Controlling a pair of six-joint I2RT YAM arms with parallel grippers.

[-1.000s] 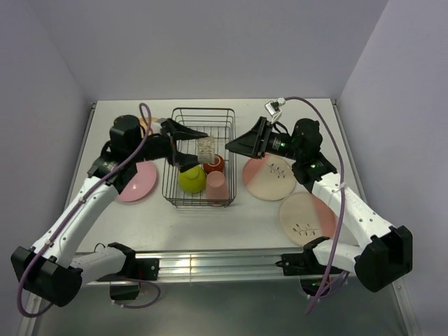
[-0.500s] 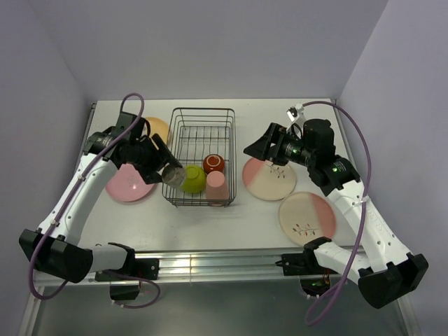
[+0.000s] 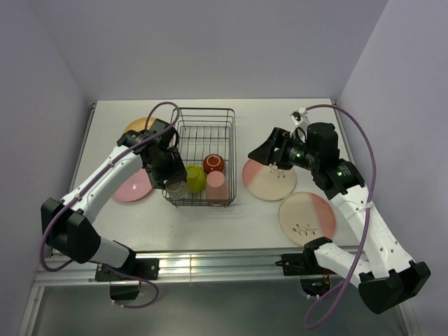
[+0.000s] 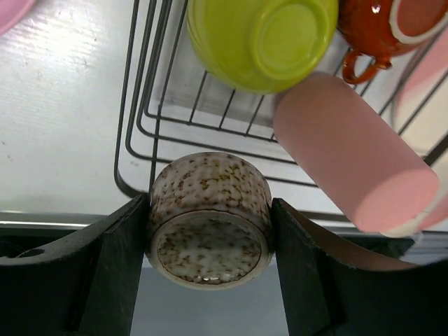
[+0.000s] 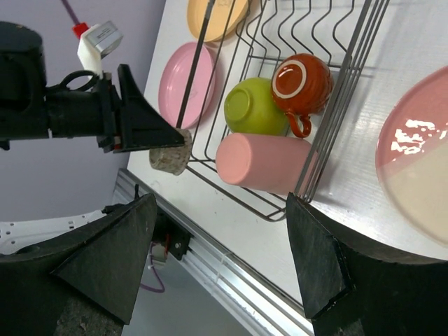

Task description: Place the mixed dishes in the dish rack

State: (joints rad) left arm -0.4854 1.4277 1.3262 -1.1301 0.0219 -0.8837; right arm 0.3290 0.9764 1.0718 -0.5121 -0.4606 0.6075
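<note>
My left gripper [image 3: 173,184] is shut on the small grey-beige speckled cup [image 4: 208,210], its base facing the wrist camera, at the near-left corner of the dark wire dish rack [image 3: 203,110]. In the rack lie the lime-green bowl [image 3: 194,178], the red-brown mug [image 3: 213,164] and the salmon-pink cup [image 3: 216,183] upside down. My right gripper [image 3: 257,154] is open and empty, above the table between the rack and the pink-and-cream plate [image 3: 269,178]. The twig plate [image 3: 308,217] lies near right, the pink plate [image 3: 133,185] and orange-yellow plate [image 3: 136,126] left of the rack.
The left arm reaches over the pink plate. The table's metal front rail [image 3: 224,262] runs along the near edge. Grey walls close in the back and both sides. The far half of the rack [image 5: 308,28] holds nothing.
My left gripper carried the speckled cup from over the rack's middle out to the left, then down to the rack's near-left corner. My right gripper drew back slightly to the right.
</note>
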